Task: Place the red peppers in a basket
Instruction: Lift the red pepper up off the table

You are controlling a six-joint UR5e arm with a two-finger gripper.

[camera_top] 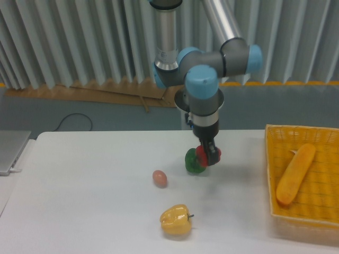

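Observation:
My gripper (208, 154) hangs over the middle of the table, shut on the red pepper (203, 154). Only small red parts of the pepper show on either side of the dark fingers. It is held well above the tabletop, right beside and partly in front of the green pepper (193, 162). The yellow-orange wicker basket (275, 174) stands at the right edge of the table, well to the right of the gripper.
A long orange-yellow vegetable (294, 173) lies in the basket. A yellow pepper (176, 219) sits near the front of the table. A pinkish-orange egg-shaped thing (159, 178) lies left of the green pepper. A grey laptop (10, 151) is at the left edge.

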